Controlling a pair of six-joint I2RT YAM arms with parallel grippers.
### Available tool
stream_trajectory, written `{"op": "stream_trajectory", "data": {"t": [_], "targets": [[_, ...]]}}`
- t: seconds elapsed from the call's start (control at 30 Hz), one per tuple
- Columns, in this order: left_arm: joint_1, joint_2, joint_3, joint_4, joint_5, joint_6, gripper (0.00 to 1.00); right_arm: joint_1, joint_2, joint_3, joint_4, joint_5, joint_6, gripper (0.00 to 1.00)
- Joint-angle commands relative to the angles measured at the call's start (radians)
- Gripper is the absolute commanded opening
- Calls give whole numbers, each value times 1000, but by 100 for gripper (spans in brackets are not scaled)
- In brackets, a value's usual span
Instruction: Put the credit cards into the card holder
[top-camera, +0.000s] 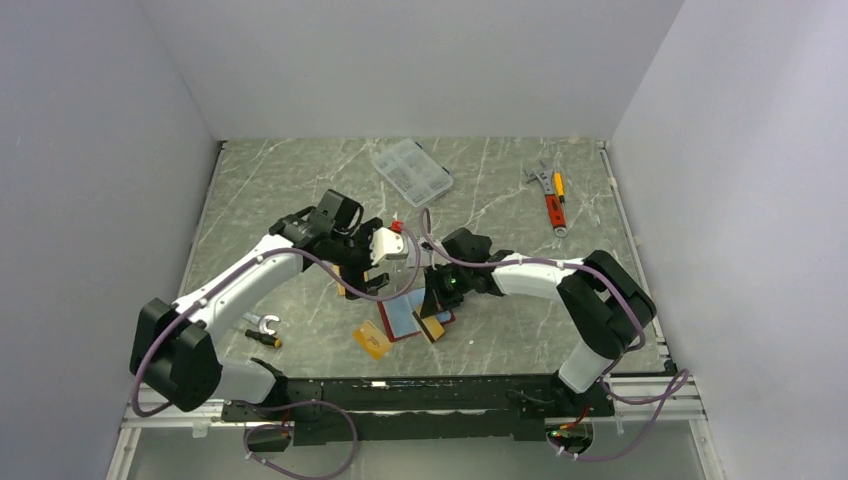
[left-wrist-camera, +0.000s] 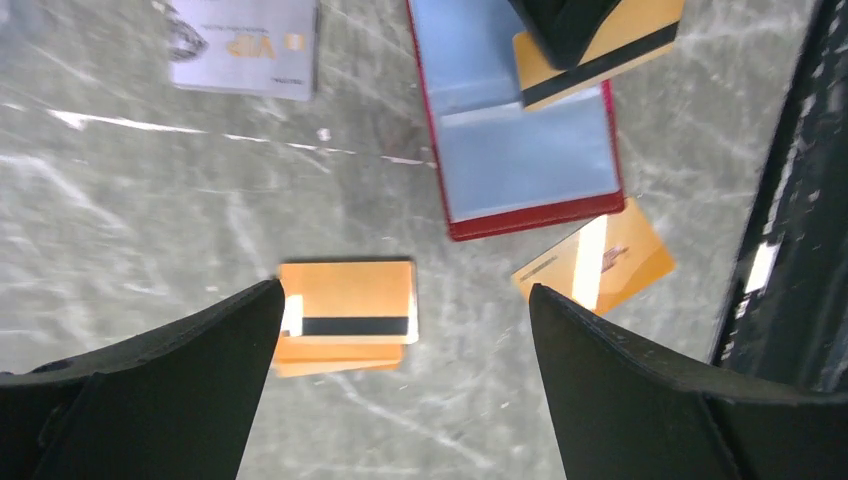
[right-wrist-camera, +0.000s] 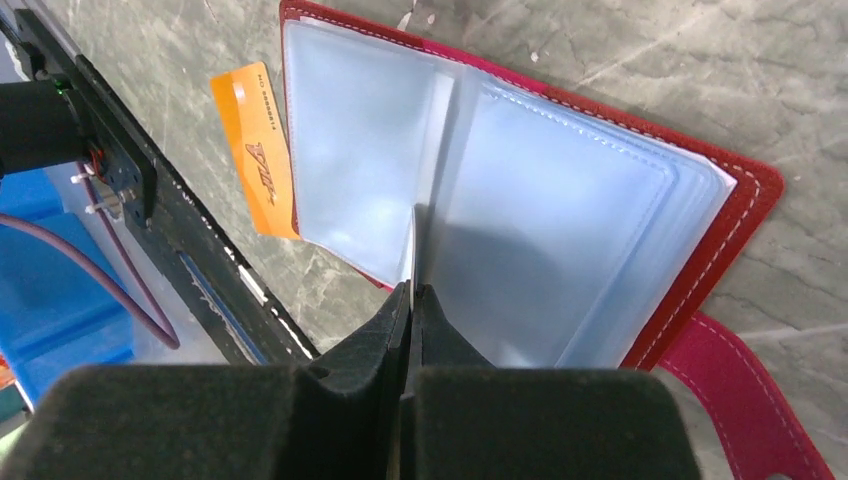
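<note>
The red card holder (top-camera: 405, 318) lies open on the table, its light blue sleeves (right-wrist-camera: 560, 230) facing up. My right gripper (right-wrist-camera: 412, 290) is shut on an orange-gold credit card with a black stripe (left-wrist-camera: 610, 45), edge-on between the jaws, its far end at the holder's middle fold. My left gripper (left-wrist-camera: 405, 292) hangs open over the table with nothing between its fingers. Below it lie stacked orange-gold cards (left-wrist-camera: 345, 315), the top one with a black stripe. A silver-grey card (left-wrist-camera: 245, 45) lies farther off, and another orange-gold card (left-wrist-camera: 595, 262) beside the holder's near edge.
A clear plastic compartment box (top-camera: 411, 171) sits at the back. A yellow-handled tool (top-camera: 540, 178) and a red-handled tool (top-camera: 555, 210) lie at the back right. A small black-handled tool (top-camera: 262, 332) lies near the left arm. The black base rail (left-wrist-camera: 790, 200) borders the table's near edge.
</note>
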Motion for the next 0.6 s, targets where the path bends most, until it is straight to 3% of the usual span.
{"op": "stream_trajectory", "data": {"t": [0.0, 0.1, 0.17, 0.23, 0.37, 0.5, 0.57], "targets": [[-24, -66, 139, -158, -101, 281, 100, -5, -38, 29, -49, -11, -34, 0], [-33, -117, 201, -260, -100, 480, 99, -5, -50, 54, -46, -51, -19, 0], [-35, -175, 218, -338, -68, 725, 99, -5, -56, 73, -44, -74, -14, 0], [-48, -244, 189, -329, -79, 851, 99, -5, -62, 87, -38, -82, -10, 0], [-93, -350, 73, -68, -200, 799, 99, -5, -64, 100, -15, -66, 2, 0], [-141, -304, 116, -182, -203, 744, 99, -5, -50, 90, 33, -54, 20, 0], [-166, -338, 62, -80, -156, 674, 99, -5, -34, 88, 60, -52, 29, 0]]}}
